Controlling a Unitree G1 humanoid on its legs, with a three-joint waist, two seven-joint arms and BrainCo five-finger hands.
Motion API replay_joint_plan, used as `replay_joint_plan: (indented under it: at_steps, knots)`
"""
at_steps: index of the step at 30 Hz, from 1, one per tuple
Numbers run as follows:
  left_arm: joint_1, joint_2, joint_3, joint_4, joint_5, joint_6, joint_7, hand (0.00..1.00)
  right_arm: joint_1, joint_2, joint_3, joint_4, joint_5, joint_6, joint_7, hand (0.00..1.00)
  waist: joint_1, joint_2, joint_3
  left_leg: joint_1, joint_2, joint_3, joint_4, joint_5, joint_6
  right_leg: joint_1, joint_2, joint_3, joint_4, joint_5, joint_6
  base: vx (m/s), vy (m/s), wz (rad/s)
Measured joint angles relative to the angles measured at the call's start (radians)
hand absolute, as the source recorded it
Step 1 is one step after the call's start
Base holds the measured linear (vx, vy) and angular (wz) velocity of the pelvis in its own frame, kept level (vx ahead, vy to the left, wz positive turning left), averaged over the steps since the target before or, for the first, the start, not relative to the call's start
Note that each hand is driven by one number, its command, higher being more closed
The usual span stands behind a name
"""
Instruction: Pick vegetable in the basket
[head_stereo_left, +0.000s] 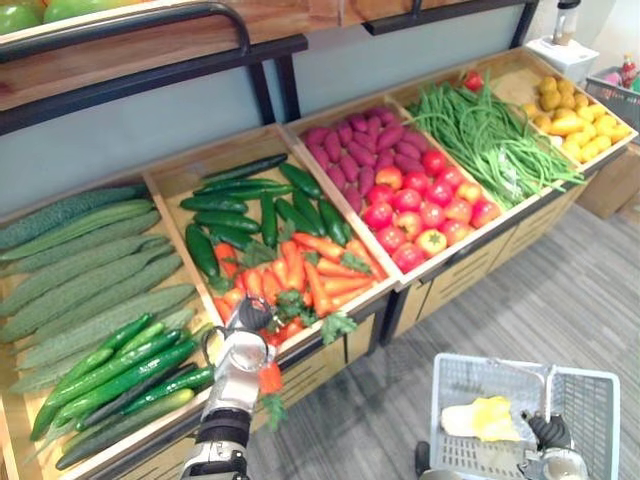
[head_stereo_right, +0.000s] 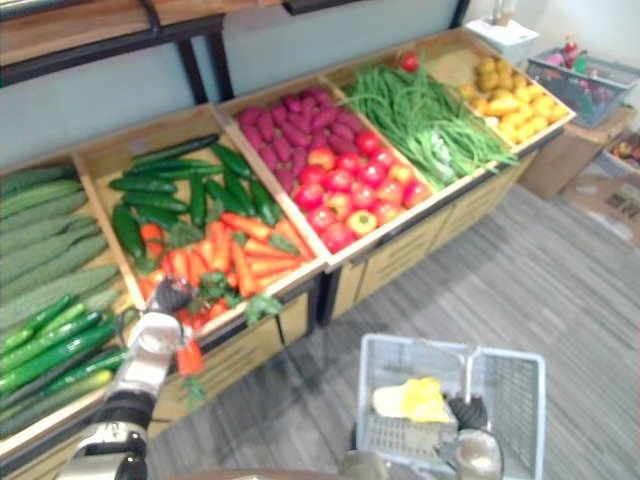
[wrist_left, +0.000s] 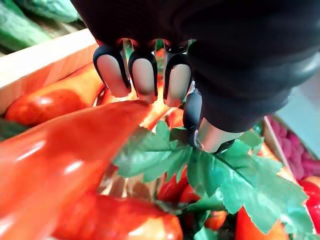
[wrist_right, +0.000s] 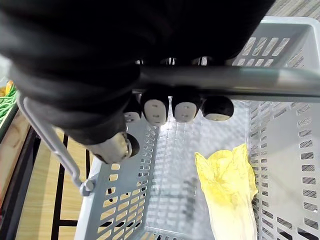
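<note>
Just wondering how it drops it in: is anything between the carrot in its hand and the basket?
Nothing visible. The left hand holds the carrot at the shelf edge; bare floor separates it from the basket, open-topped except the handle the right hand grips.

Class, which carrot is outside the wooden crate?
The carrot in the left hand, hanging before the crate, leaves down; the other carrots lie inside.

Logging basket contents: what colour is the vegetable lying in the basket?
Yellow; the vegetable shows best in the right wrist view.
</note>
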Motion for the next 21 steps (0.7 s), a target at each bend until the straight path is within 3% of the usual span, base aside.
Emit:
replay_joint_plan:
  at_steps: [5,9,16,21]
  knots:
    - [0.054,-0.001,0.025,-0.172,-0.155,-0.049,0.039,1.0,0.009,0.0,-0.018,-0.011,0.0,-0.005,0.0,1.0,0.002,0.013,-0.011,-0.006,0.002,-0.009,0.004,0.002,0.002,0.0,0.0,-0.008,0.002,0.0,0.0,-0.01,-0.009,0.04]
    - [0.061,-0.001,0.031,-0.221,-0.168,-0.076,0.056,1.0,0.009,0.0,-0.02,-0.011,-0.001,-0.008,0.0,1.0,0.017,0.013,-0.013,-0.006,0.002,-0.01,0.008,0.002,0.002,0.0,-0.001,-0.008,0.005,0.0,0.0,0.0,0.0,0.0]
    - [0.101,-0.003,0.027,-0.273,-0.204,-0.119,0.064,1.0,0.009,0.0,-0.019,-0.031,-0.003,-0.013,-0.001,1.0,0.018,0.012,-0.027,-0.007,0.002,-0.01,0.007,0.002,0.003,-0.001,-0.001,-0.008,0.005,0.0,0.0,0.0,0.0,0.0]
    - [0.128,-0.003,0.023,-0.303,-0.389,-0.178,0.053,1.0,0.009,0.0,-0.018,-0.031,-0.003,-0.02,-0.002,1.0,0.017,0.011,-0.033,-0.007,0.002,-0.009,0.007,0.002,0.003,-0.001,-0.001,-0.008,0.004,0.001,0.0,0.0,0.0,0.0]
